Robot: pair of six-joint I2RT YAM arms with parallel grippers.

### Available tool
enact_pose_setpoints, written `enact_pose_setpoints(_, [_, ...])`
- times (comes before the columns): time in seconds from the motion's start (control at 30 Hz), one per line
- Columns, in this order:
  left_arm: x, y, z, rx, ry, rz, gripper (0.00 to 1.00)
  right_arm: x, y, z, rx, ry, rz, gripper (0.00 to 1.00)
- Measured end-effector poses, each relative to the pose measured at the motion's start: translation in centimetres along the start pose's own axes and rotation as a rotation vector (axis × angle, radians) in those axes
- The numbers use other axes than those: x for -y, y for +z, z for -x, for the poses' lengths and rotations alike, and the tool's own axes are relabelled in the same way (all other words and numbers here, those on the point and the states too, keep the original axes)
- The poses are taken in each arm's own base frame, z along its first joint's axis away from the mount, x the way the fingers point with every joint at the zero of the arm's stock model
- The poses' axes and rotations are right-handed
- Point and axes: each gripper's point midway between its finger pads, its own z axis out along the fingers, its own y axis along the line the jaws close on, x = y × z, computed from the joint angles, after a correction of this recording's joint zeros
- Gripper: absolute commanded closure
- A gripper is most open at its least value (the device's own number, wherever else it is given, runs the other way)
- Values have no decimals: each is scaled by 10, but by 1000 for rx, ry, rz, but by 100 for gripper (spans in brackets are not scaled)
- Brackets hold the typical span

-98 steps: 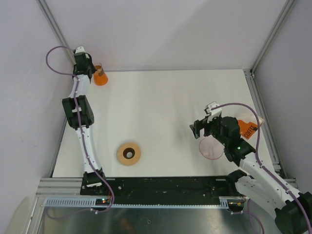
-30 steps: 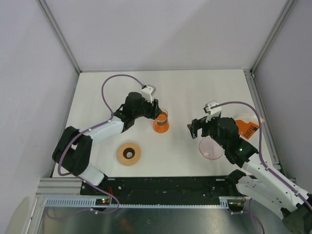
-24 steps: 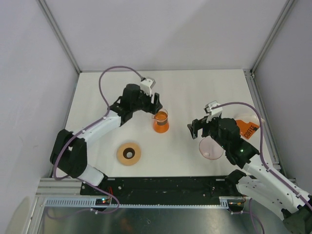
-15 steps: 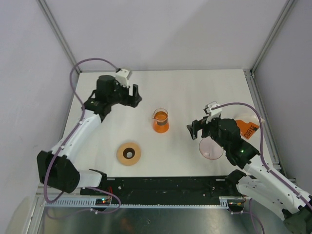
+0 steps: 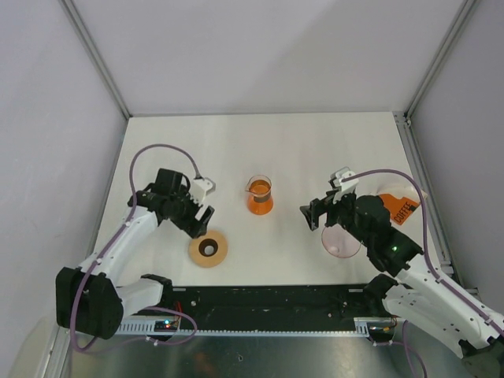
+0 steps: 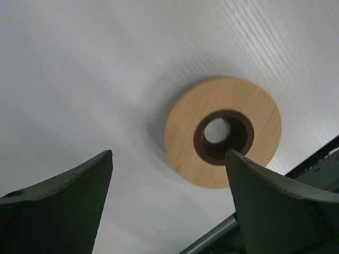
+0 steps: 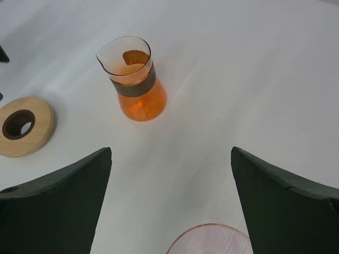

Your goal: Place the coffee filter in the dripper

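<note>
Surface (image 5: 315, 150): white, carries all items below.

Left gripper (image 6: 169, 154): jaws spread wide, nothing held. It hangs over the wooden ring's far-left edge.

Right gripper (image 7: 170, 152): jaws fully apart, empty, aimed toward the carafe.

Dripper (image 5: 340, 242): near right of the surface, partly under the right gripper. From above its rim reads as a full circle, so the cone axis is upright. Nothing visible inside.

Carafe (image 5: 259, 197): orange glass with a dark neck band, upright at centre, spout toward far left. Liquid or tint: cannot tell.

Wooden ring (image 5: 208, 249): flat, with bare surface showing through its dark hole.

Orange packet (image 5: 402, 209): flat at the right edge, well apart from the carafe.

Coffee filter (image 5: 416, 194): only a pale edge is visible, against the packet's far side. Orientation unclear.
</note>
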Motion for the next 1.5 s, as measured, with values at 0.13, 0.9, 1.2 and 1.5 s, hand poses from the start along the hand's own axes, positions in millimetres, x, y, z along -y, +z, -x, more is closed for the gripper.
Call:
enact_pose_setpoints(0.13, [9, 9, -30, -68, 37, -43, 11, -2, -5, 4, 17, 3, 8, 1])
enact_pose_setpoints(0.9, [16, 54, -68, -134, 85, -69, 64, -3, -9, -4, -14, 3, 9, 1])
enact_pose_setpoints(1.2, [18, 56, -66, -131, 106, -76, 100, -2, -9, -4, -14, 3, 3, 1])
enact_pose_setpoints(1.5, [5, 39, -25, -26, 99, -2, 100, -5, -8, 0, 2, 21, 17, 1])
